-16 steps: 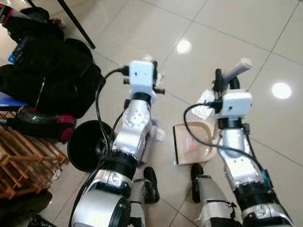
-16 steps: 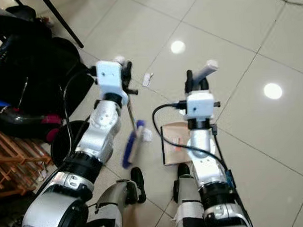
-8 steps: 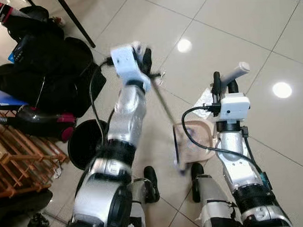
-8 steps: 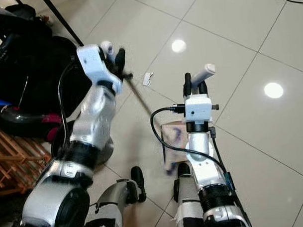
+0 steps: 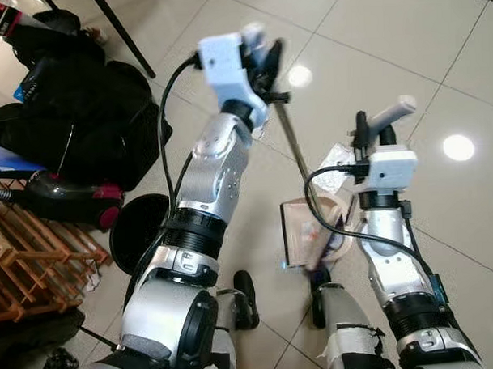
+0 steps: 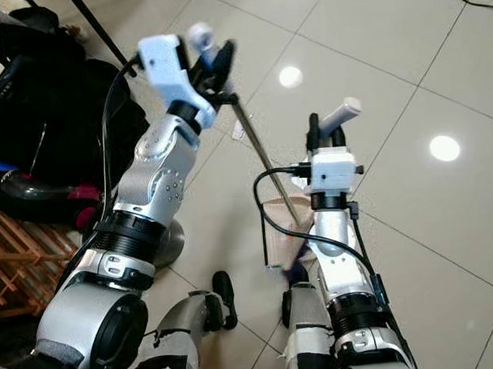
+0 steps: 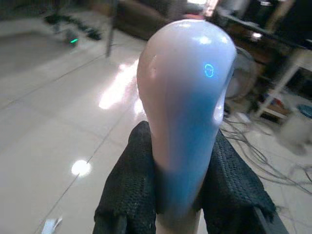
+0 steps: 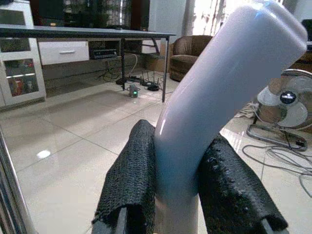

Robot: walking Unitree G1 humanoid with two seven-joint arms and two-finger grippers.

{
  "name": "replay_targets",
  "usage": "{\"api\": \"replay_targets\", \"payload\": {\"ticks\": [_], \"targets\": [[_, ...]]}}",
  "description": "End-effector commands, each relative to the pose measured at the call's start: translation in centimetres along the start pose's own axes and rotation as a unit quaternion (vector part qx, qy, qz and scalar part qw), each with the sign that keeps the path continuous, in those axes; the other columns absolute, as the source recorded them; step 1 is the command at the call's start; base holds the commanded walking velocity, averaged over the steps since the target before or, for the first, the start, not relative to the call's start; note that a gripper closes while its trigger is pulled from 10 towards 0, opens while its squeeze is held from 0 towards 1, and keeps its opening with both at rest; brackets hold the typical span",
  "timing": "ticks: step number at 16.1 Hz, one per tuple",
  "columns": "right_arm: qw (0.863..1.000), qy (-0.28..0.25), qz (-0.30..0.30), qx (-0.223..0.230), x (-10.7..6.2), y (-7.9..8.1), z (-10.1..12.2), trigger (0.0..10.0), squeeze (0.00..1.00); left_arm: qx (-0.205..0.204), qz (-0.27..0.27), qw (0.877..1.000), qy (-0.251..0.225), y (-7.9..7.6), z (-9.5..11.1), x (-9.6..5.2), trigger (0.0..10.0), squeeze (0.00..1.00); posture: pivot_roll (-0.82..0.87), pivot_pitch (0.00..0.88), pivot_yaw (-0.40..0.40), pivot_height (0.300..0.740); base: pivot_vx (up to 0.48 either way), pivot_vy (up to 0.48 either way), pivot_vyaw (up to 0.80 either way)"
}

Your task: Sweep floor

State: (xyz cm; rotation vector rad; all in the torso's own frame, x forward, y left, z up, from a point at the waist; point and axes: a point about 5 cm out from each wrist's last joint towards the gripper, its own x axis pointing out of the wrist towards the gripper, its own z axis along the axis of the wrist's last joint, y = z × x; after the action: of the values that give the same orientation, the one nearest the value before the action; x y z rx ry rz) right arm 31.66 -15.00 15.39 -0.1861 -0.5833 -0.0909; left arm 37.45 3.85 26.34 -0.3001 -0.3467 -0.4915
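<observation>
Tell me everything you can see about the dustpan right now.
The dustpan is beige, plastic-looking, flat on the tiled floor between the robot's feet and some white scraps. Its pale upright handle is clamped in the right gripper. The broom, held in the left gripper, slants down with its blurred head over the pan's near edge. A reddish speck lies inside. The right arm's black cable crosses in front.

The dustpan (image 5: 313,231) lies on the floor (image 5: 436,56) before the robot's feet, with the broom head (image 5: 320,251) in it. A scrap of paper (image 6: 238,130) lies farther ahead. To the left stand a bin (image 5: 139,233), a bag (image 5: 74,118) and a rack (image 5: 30,257).
</observation>
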Motion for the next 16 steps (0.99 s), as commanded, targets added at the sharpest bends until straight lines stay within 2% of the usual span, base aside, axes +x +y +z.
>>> {"api": "replay_targets", "payload": {"ticks": [1,2,3,4,6,7,9,12,16], "targets": [[0.999,0.037,0.003,0.000,-1.4,-0.2,-1.2,10.0,0.00,0.022,-0.023,0.999,-0.027,0.4,1.9,0.2,10.0,0.00,0.03,0.325,0.115,0.740,0.000,0.000,0.00],[0.999,0.035,0.002,-0.002,-1.5,-0.7,-1.1,10.0,0.00,0.041,-0.031,0.998,-0.043,1.4,3.5,0.3,10.0,0.00,0.02,0.297,0.093,0.740,0.000,0.000,0.00],[0.999,0.035,0.002,-0.002,-1.5,-0.7,-1.1,10.0,0.00,0.041,-0.031,0.998,-0.043,1.4,3.5,0.3,10.0,0.00,0.02,0.297,0.093,0.740,0.000,0.000,0.00],[0.999,0.036,0.002,-0.001,-2.1,-1.1,-1.0,10.0,0.00,0.036,-0.030,0.998,-0.052,2.4,5.0,0.1,10.0,0.00,-0.02,0.255,0.085,0.740,0.000,0.000,0.00],[0.999,0.037,0.002,0.001,-2.5,-1.3,-0.8,10.0,0.00,0.013,-0.021,0.998,-0.053,3.2,5.9,-0.2,10.0,0.00,-0.03,0.246,0.077,0.740,0.000,0.000,0.00],[0.999,0.040,-0.003,0.004,-2.7,-1.6,-0.7,10.0,0.00,0.023,-0.022,0.998,-0.052,3.6,6.2,-0.6,10.0,0.00,-0.04,0.223,0.072,0.740,0.000,0.000,0.00],[0.999,0.041,-0.007,0.008,-2.7,-1.8,-0.6,10.0,0.00,0.038,-0.022,0.998,-0.040,4.2,6.1,-0.9,10.0,0.00,-0.04,0.211,0.066,0.740,0.000,0.000,0.00],[0.998,0.052,-0.018,0.014,-2.9,-2.2,-0.5,10.0,0.00,0.056,-0.006,0.998,-0.008,5.3,4.9,-2.3,10.0,0.00,-0.05,0.196,0.060,0.740,0.000,0.000,0.00],[0.995,0.058,-0.063,0.050,-3.0,-3.8,0.0,10.0,0.00,0.131,0.043,0.990,-0.007,7.7,5.6,-4.4,10.0,0.00,-0.04,0.190,0.059,0.740,0.000,0.000,0.00]]}}
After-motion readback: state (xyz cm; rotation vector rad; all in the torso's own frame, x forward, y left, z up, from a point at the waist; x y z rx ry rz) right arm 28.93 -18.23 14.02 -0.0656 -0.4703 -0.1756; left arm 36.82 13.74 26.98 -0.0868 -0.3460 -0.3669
